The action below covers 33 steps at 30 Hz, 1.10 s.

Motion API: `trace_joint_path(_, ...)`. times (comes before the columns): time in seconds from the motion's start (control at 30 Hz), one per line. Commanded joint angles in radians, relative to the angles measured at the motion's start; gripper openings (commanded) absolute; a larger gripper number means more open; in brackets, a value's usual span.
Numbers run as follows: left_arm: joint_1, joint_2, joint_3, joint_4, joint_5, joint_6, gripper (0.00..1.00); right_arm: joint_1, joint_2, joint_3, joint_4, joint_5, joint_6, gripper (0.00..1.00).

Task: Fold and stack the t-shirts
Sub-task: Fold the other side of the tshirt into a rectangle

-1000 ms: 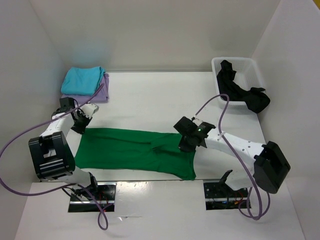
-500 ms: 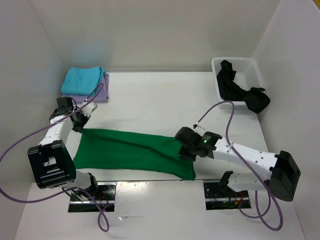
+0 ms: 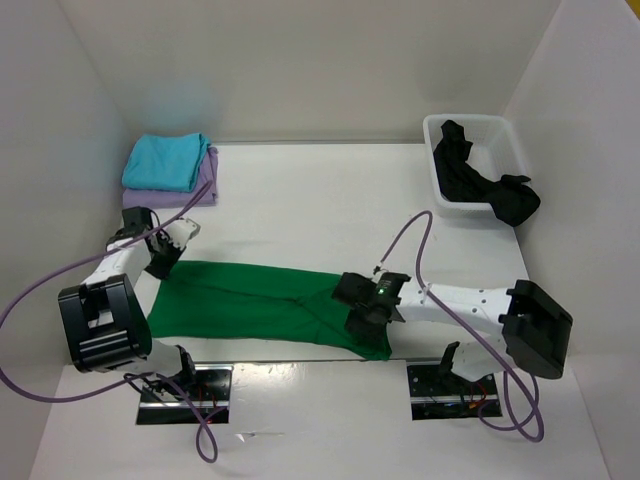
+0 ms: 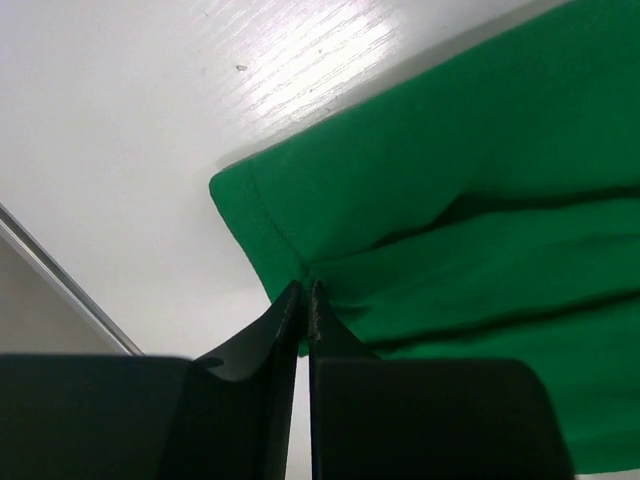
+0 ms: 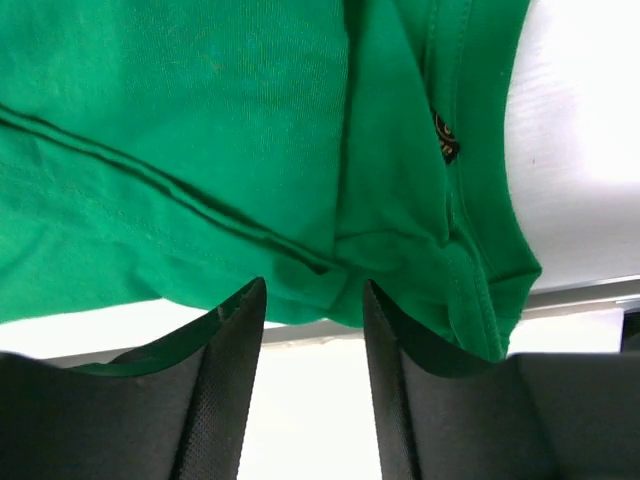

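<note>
The green t-shirt (image 3: 260, 305) lies as a long folded band across the near part of the white surface (image 3: 300, 200), running from 9 o'clock towards 5 o'clock in the overhead view. The left end effector (image 4: 303, 288) sits at the band's 9 o'clock end. Its fingers are almost together with only a thin slit between them, and the tips meet the hemmed corner of the cloth. Whether any fabric is pinched there cannot be told. The right end effector (image 5: 312, 290) is at the 5 o'clock end, released. Its fingers stand apart, with the shirt's doubled edge lying just off the tips and bare surface showing in the gap. A small dark label (image 5: 446, 137) shows inside the neck band close by. At 10 o'clock the folded turquoise t-shirt (image 3: 165, 160) rests on top of the lavender t-shirt (image 3: 200, 188). At 2 o'clock the black t-shirt (image 3: 480, 180) lies crumpled in the white bin (image 3: 505, 135), partly spilling over its right rim.
</note>
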Motion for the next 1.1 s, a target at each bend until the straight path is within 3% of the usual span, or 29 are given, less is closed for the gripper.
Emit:
trace_joint_path(0.0, 0.003, 0.021, 0.019, 0.011, -0.001, 0.010, 0.11, 0.032, -0.013, -0.006, -0.022, 0.018, 0.019, 0.50)
trace_joint_path(0.2, 0.003, -0.016, 0.028, 0.000, -0.001, 0.029, 0.14, 0.098, -0.066, 0.131, -0.045, 0.110, -0.018, 0.50)
trace_joint_path(0.37, 0.003, -0.034, 0.019, 0.010, -0.015, 0.039, 0.15, 0.083, 0.077, 0.279, 0.036, 0.160, -0.186, 0.53)
trace_joint_path(0.63, 0.003, -0.044, 0.019, -0.009, -0.005, 0.030, 0.15, -0.063, 0.309, 0.390, 0.193, 0.098, -0.383, 0.75)
trace_joint_path(0.83, 0.003, -0.053, 0.019, -0.020, 0.004, 0.021, 0.17, -0.105, 0.399, 0.418, 0.222, 0.082, -0.421, 0.75)
trace_joint_path(1.07, 0.003, -0.053, 0.019, -0.020, 0.013, 0.021, 0.18, -0.105, 0.493, 0.456, 0.277, -0.011, -0.469, 0.64)
